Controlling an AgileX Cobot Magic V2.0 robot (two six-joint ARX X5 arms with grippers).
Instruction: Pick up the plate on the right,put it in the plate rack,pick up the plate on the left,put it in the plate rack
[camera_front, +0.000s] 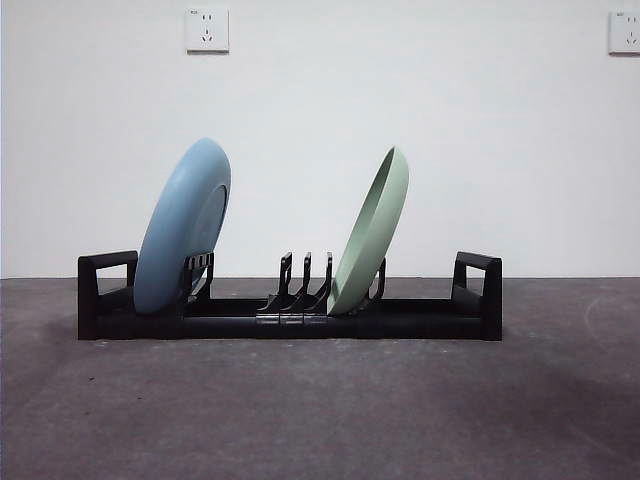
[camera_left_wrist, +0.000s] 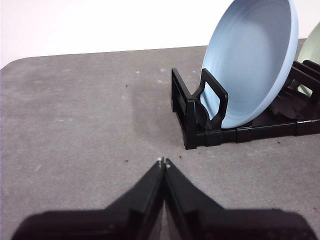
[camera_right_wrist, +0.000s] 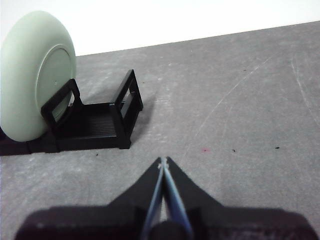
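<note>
"Where are the plates sitting?"

"Both are standing up in the plate rack (camera_front: 290, 318), which is lying long and low on the gray table (camera_front: 320, 410). The blue plate (camera_front: 183, 226) is leaning near one end, close to that end's loop handle. The green plate (camera_front: 371, 232) is leaning further along, past the middle prongs. The two plates are tilting the same way and are well apart, with some bare prongs between them."

"What is the left end effector doing?"

"The left end effector (camera_left_wrist: 164, 161) is hanging over the bare table. Its two black jaws are pressing tight together, tip to tip. It is holding nothing and touching nothing. The rack's end handle and the blue plate (camera_left_wrist: 252, 62) are sitting off to one side of it, well apart from the tips."

"And the right one?"

"The right end effector (camera_right_wrist: 163, 160) is looking the same. Its jaws are squeezed closed with no gap, and nothing is sitting between them. It is floating over the table too. The green plate (camera_right_wrist: 35, 75) is showing its back to this camera, leaning in the rack (camera_right_wrist: 95, 122) near the other end handle, well away from the tips."

"Can you see the arms from the front?"

"No, neither arm is showing there. Only the rack, the two plates and the white wall (camera_front: 320, 120) with two sockets are showing."
</note>
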